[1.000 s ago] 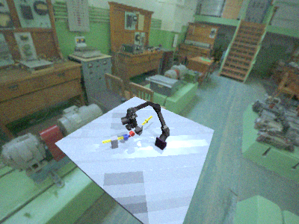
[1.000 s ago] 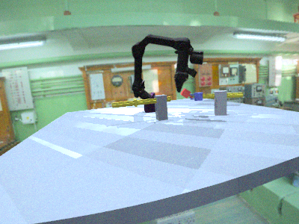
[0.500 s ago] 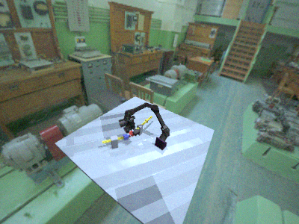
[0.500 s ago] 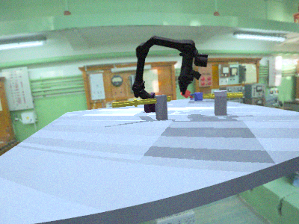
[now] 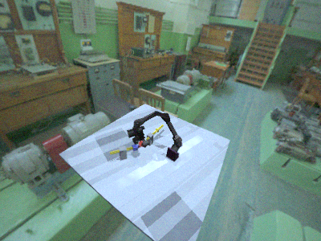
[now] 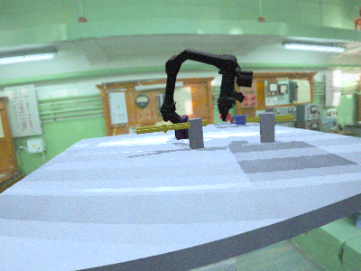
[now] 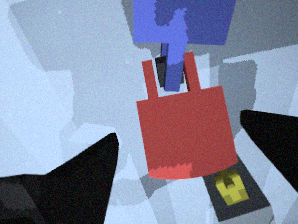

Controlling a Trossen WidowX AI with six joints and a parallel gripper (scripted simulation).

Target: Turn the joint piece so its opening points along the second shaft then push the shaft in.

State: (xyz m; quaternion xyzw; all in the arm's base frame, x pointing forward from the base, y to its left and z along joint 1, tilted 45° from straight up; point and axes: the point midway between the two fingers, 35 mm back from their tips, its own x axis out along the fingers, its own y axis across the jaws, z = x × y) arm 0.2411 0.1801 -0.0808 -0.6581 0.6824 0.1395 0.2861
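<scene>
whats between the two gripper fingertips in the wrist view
The red joint piece lies across the stretch between the open gripper's fingertips in the wrist view, with a gap showing on either side.

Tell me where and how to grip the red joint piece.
Probably by the two opposite sides of its square body, coming from above: the red joint piece sits between the open gripper's fingers, while its prongs meet the blue part.
</scene>
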